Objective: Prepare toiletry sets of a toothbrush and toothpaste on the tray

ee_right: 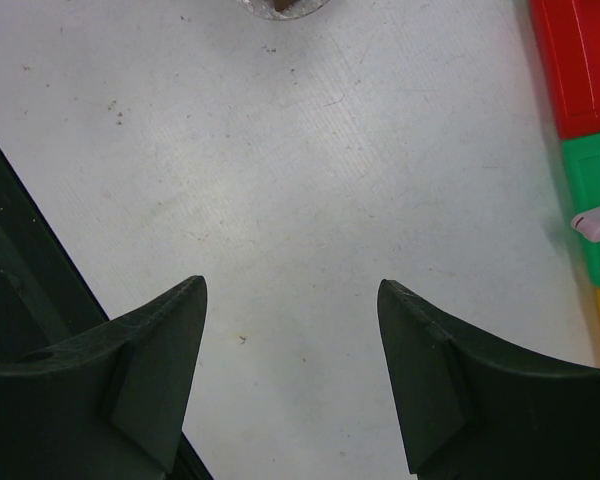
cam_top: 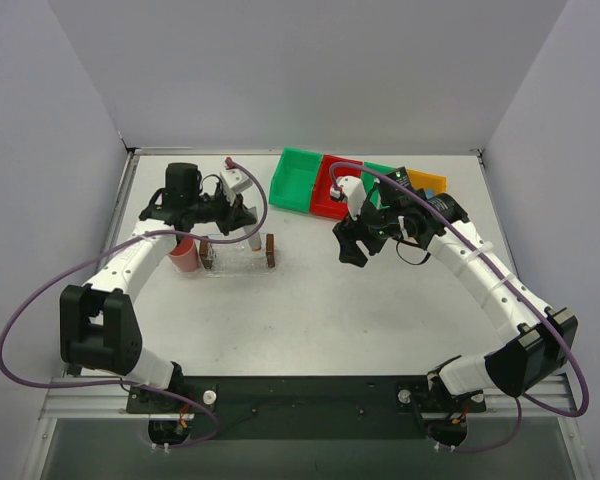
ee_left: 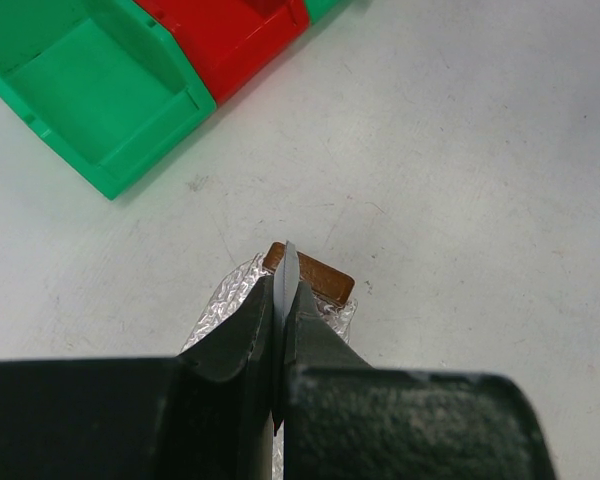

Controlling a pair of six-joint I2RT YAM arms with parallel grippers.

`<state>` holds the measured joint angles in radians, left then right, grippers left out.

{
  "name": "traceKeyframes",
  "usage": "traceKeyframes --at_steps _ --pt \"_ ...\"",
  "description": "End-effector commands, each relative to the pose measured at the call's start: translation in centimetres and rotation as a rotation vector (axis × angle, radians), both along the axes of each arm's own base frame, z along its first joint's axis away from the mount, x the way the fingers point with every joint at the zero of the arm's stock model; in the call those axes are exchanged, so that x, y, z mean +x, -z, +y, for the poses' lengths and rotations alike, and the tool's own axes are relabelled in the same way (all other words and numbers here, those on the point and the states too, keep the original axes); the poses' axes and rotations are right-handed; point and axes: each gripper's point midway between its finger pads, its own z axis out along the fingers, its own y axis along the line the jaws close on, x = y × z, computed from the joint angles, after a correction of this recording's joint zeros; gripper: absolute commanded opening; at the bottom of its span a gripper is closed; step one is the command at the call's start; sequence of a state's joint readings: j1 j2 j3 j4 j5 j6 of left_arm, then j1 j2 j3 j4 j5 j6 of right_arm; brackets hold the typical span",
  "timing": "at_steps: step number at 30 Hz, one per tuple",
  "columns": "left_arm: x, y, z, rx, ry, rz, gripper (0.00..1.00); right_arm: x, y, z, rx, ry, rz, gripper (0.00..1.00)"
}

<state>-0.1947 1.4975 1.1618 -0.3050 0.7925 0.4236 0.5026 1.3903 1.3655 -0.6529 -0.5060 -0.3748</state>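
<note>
My left gripper (cam_top: 248, 222) is shut on a pale grey-white toothpaste tube (cam_top: 253, 240) and holds it upright just above the tray (cam_top: 238, 262), a clear holder with a brown block (cam_top: 271, 250) at each end. In the left wrist view the tube's thin flat end (ee_left: 289, 262) sticks out between the shut fingers, over the right brown block (ee_left: 325, 278). My right gripper (cam_top: 352, 252) is open and empty over bare table right of the tray; it is also open in the right wrist view (ee_right: 290, 285). A pale pink-white piece (ee_right: 595, 222) lies in a green bin; I cannot tell whether it is the toothbrush. Something blue shows in the yellow bin, partly behind the right arm.
A pink cup (cam_top: 185, 255) stands against the tray's left end. A row of bins stands at the back: green (cam_top: 295, 180), red (cam_top: 332, 190), green (cam_top: 380, 172), yellow (cam_top: 427, 182). The right arm reaches over the right-hand bins.
</note>
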Motion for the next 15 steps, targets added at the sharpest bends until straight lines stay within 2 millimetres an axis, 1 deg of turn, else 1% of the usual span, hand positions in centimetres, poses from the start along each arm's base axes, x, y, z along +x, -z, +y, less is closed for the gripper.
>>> traceKeyframes --at_steps 1,15 --pt "0.38 -1.08 -0.82 -0.025 0.042 -0.065 0.00 -0.38 -0.78 -0.06 0.031 -0.012 -0.015 0.64" --pt "0.37 -0.61 -0.88 -0.007 0.044 -0.073 0.00 -0.42 -0.74 -0.05 0.033 -0.014 -0.012 0.64"
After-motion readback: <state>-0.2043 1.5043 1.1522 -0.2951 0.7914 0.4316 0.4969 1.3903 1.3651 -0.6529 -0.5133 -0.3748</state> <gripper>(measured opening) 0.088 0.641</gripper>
